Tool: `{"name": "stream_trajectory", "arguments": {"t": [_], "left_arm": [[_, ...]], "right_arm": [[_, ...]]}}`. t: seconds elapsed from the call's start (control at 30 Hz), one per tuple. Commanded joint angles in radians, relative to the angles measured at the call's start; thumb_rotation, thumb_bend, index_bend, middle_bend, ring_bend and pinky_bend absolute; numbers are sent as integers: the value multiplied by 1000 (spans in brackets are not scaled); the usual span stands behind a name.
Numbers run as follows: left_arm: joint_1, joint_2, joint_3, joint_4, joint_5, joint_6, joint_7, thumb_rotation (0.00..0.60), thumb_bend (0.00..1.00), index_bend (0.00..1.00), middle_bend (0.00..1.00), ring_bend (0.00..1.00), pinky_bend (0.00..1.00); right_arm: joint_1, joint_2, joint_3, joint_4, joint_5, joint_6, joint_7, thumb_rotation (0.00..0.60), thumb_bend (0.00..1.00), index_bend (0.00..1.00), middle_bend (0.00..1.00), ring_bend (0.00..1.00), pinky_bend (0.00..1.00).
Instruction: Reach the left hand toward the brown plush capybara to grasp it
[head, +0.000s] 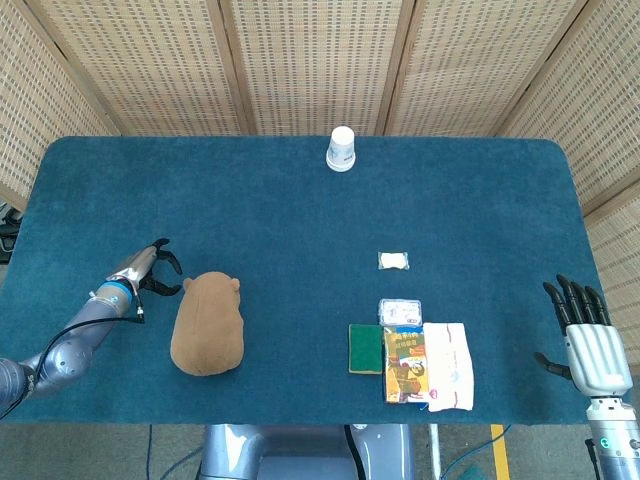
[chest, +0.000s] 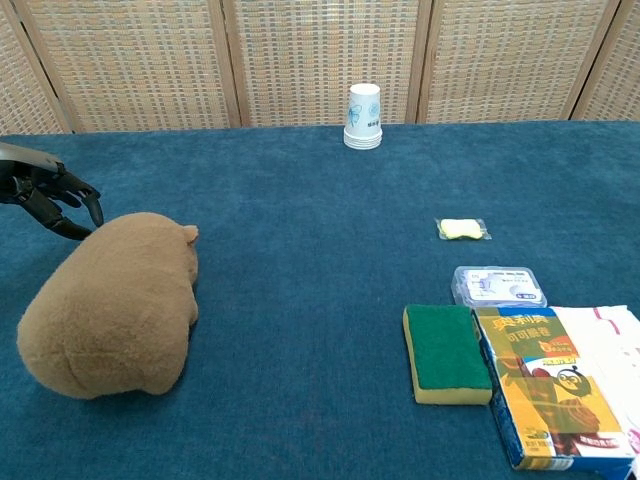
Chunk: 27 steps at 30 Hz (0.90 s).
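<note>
the counter (head: 300, 210), covered in blue carpet-like cloth, lay in front of woven cane screens (head: 310, 60) that closed off the back of the room. on its left part lay the capybara (head: 207, 322), a brown plush lump resting flat, its head toward the screens. the left hand (head: 152, 270) was just beside the toy's head end, low over the cloth, fingers spread and curved and holding nothing; in the chest view the left hand (chest: 50, 195) showed at the frame's left edge, its dark fingertips close to the plush, and whether they touched it could not be told.

to do the reach well, the hand probably needed to rise a little and come over the rounded back, not push in from the side, since a soft toy on cloth would likely slide or roll away. wide-spread fingers closing across the body's narrow width looked the safer grip.

the right hand (head: 584, 330) hung at the counter's right edge, fingers straight and apart, empty. well apart from the toy sat a snack box, a white cloth (head: 450, 365), a green sponge (head: 366, 349), a paper cup (head: 341, 148), a small plastic box (head: 400, 311) and a little wrapped packet (head: 393, 261).
</note>
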Motion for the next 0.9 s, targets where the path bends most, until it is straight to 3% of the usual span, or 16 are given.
{"name": "stream_trajectory", "arguments": {"t": [0.03, 0.63, 0.9], "left_arm": [[-2, -3, -3, -1, 1, 3, -2, 600, 344, 455, 0, 0, 0], [-8, -36, 4, -7, 8, 34, 8, 600, 349, 468, 0, 0, 0], [-2, -50, -7, -8, 15, 45, -3, 600, 435, 504, 0, 0, 0]], "right_arm": [[0, 1, 0, -1, -2, 2, 1, 600, 178, 78, 0, 0, 0], [-2, 6, -1, -4, -4, 6, 13, 600, 178, 79, 0, 0, 0], [-1, 5, -3, -3, -7, 3, 13, 600, 178, 79, 0, 0, 0]]}}
